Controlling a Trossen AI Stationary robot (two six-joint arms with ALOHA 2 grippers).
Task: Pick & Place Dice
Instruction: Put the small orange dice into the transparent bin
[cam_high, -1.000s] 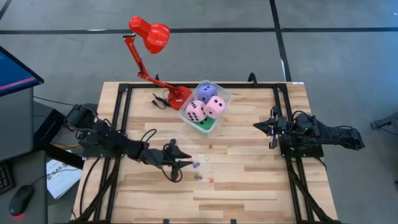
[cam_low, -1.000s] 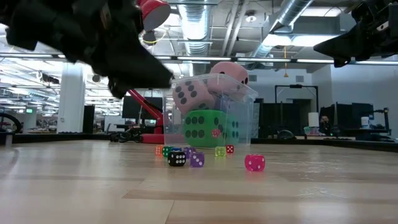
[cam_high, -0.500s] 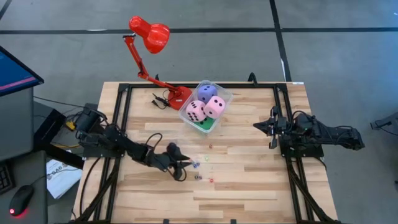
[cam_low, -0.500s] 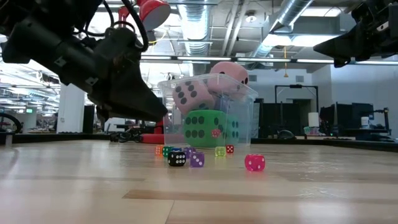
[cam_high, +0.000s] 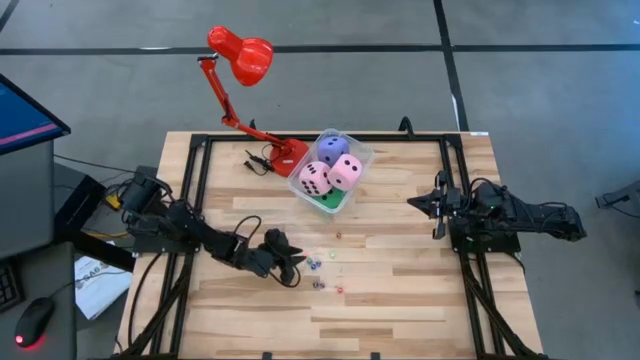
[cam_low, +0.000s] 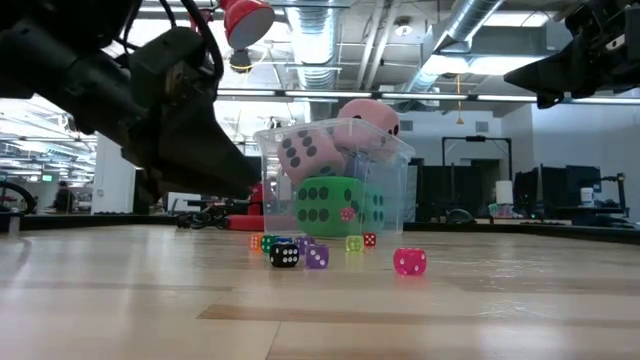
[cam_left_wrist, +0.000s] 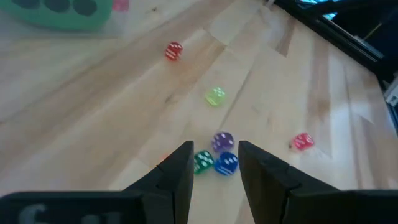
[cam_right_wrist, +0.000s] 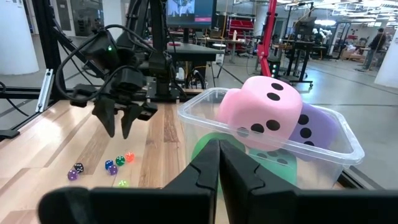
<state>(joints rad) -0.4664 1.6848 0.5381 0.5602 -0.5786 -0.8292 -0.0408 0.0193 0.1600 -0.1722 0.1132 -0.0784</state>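
A clear tub at the table's far middle holds two pink dice, a purple-blue one and a green one. Several tiny coloured dice lie loose on the wood near the table's middle; the low view shows them in a cluster in front of the tub. My left gripper hovers open just left of them, and in its wrist view the green and blue tiny dice lie beyond its fingertips. My right gripper waits shut at the right, raised above the table.
A red desk lamp stands with its base and a black cable left of the tub. Black rails run along the table's left, far and right sides. A single pink tiny die lies apart, nearer the front.
My left gripper has come down toward the table and drawn back a little toward the left edge, staying beside the tiny dice. The dice and the tub have stayed where they were.
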